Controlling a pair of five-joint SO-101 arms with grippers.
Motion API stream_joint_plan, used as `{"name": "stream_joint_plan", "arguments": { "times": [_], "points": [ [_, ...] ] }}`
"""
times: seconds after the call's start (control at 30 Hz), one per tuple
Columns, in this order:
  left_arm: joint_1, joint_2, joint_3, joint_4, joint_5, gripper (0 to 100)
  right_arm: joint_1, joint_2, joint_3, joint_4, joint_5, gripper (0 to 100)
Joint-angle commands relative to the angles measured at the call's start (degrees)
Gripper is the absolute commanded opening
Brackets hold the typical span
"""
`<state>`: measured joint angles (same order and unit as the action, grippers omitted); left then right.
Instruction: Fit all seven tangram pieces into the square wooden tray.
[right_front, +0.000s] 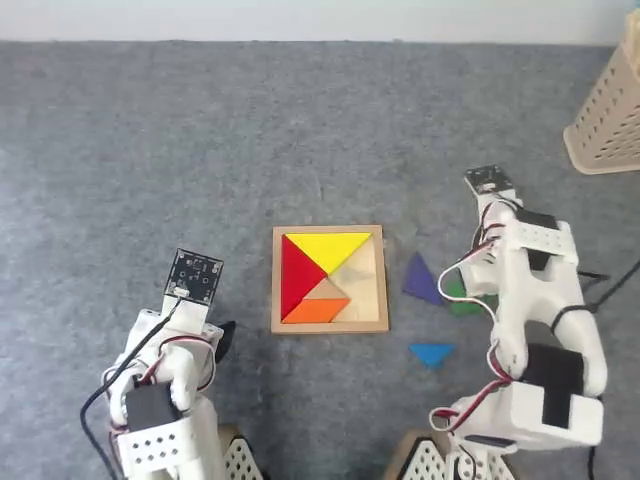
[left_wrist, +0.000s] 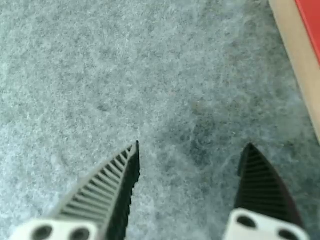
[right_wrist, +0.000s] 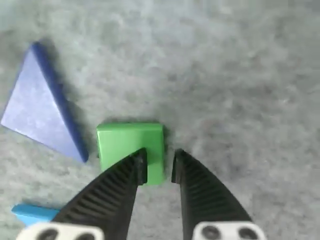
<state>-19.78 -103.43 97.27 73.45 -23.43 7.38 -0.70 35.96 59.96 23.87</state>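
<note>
- Right gripper (right_wrist: 157, 162) is barely open and empty, sitting off-centre over the green square (right_wrist: 127, 142) on the carpet beside the wooden tray (right_front: 384, 280).
- It probably wants to widen and centre before pinching.
- Left gripper (left_wrist: 192, 160) is wide open and empty.

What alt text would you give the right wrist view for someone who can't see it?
A black ridged claw, fingers a narrow gap apart, sits at one edge of a green square piece on grey carpet. A blue-violet triangle lies beside the square, not touching it, and a light blue piece shows at the picture's edge.
</note>
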Motion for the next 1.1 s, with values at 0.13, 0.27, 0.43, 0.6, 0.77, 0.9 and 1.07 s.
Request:
{"name": "stream_joint_plan", "arguments": {
  "times": [0.13,0.27,0.43,0.6,0.77,0.9,1.07],
  "points": [
    [0.2,-1.0,-0.7,0.1,0.4,30,-5.1,-3.6,0.5,3.5,2.5,19.6],
    [0.2,-1.0,-0.7,0.1,0.4,30,-5.8,-7.6,0.4,3.7,1.9,21.4],
    [0.2,-1.0,-0.7,0.1,0.4,30,-7.7,-16.7,0.6,7.2,-1.2,21.4],
    [0.2,-1.0,-0.7,0.1,0.4,30,-14.4,-16.1,4.1,7.3,-1.5,21.5],
    [0.2,-1.0,-0.7,0.1,0.4,30,-12.7,-6.6,5.3,3.9,-1.4,21.4],
    [0.2,-1.0,-0.7,0.1,0.4,30,-9.6,-1.4,4.9,0.9,-1.0,21.4],
    [0.2,-1.0,-0.7,0.1,0.4,30,-8.0,-0.7,4.6,-0.2,1.0,21.4]
  ]
}}
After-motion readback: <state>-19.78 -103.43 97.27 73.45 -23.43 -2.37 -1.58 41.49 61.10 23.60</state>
